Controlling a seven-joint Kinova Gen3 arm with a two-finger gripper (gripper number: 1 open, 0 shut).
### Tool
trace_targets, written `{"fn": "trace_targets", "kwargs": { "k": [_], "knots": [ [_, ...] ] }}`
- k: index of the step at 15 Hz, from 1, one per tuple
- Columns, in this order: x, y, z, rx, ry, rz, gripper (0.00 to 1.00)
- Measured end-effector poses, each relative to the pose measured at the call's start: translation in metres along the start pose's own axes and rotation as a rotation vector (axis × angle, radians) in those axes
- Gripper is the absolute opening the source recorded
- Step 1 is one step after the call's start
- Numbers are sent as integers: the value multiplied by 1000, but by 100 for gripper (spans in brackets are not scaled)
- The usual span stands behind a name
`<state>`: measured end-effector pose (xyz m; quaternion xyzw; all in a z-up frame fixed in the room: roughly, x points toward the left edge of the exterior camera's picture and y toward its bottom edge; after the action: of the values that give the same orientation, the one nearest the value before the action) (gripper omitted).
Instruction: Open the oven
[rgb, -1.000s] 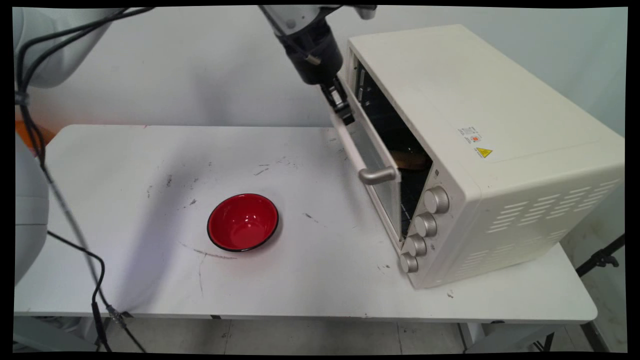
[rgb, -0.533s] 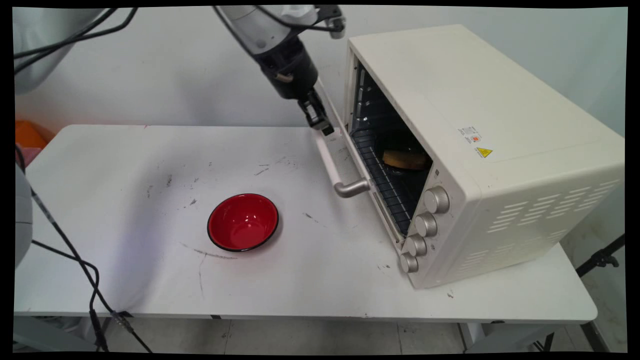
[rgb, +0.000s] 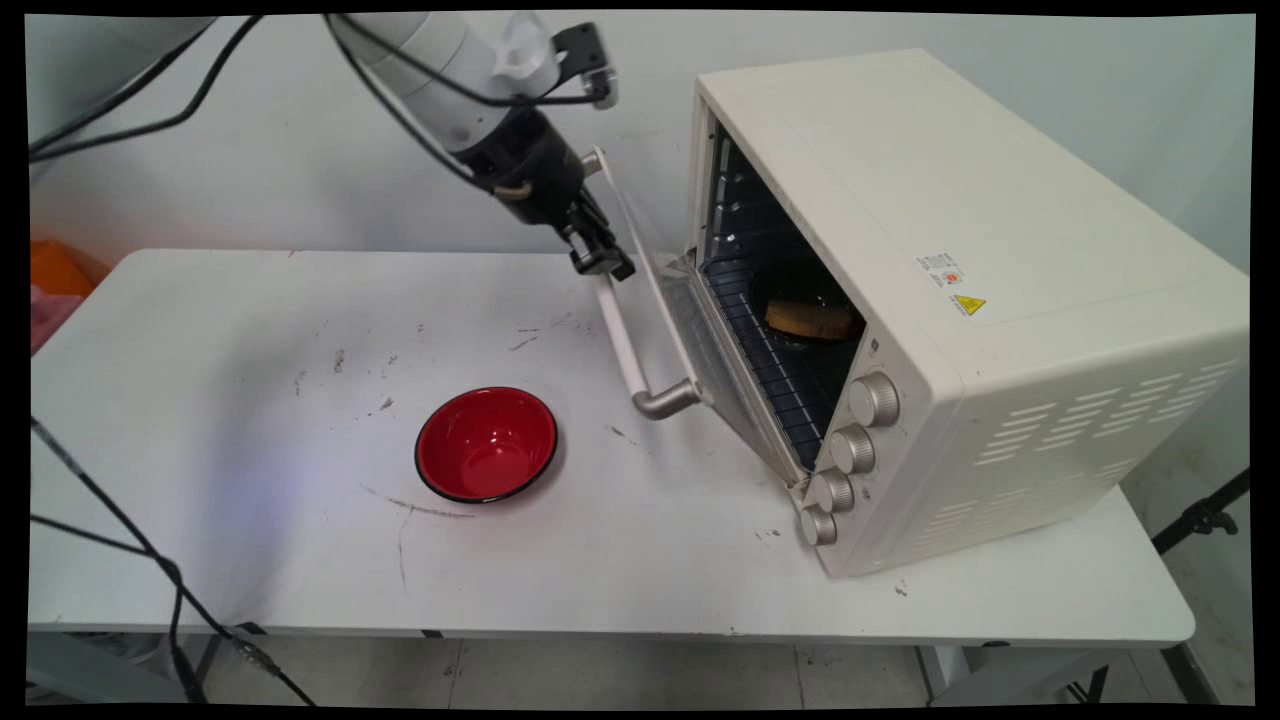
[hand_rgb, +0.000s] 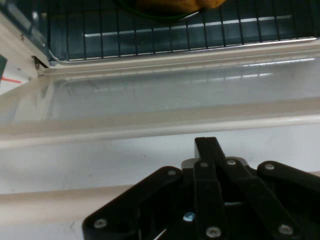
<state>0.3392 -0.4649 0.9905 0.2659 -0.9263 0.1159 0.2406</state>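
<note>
A cream toaster oven (rgb: 950, 250) stands on the right of the white table (rgb: 250, 330). Its glass door (rgb: 665, 300) hangs half open, tilted down toward the table. My gripper (rgb: 603, 263) is shut, its tips against the middle of the door's handle bar (rgb: 625, 345). In the hand view the closed fingers (hand_rgb: 206, 150) lie over the pale handle bar (hand_rgb: 75, 200), with the door glass (hand_rgb: 150, 95) beyond. Inside the oven a brown piece of bread (rgb: 810, 318) lies in a dark round dish on the wire rack (hand_rgb: 175, 35). I cannot tell whether the handle sits between the fingers.
A red bowl with a black rim (rgb: 486, 443) sits upright on the table left of the oven door. Several silver knobs (rgb: 850, 448) line the oven's front. Black cables (rgb: 120, 520) hang along the left. An orange thing (rgb: 55, 270) lies beyond the table's left end.
The oven door has swung from nearly closed down to half open. My gripper moved left and slightly down with the handle, and the bread inside has come into clearer view.
</note>
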Motion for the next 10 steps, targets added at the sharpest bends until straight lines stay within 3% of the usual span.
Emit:
{"fn": "trace_targets", "kwargs": {
  "k": [10],
  "knots": [
    [-84,-2,26,3,165,-58,0]
  ]
}}
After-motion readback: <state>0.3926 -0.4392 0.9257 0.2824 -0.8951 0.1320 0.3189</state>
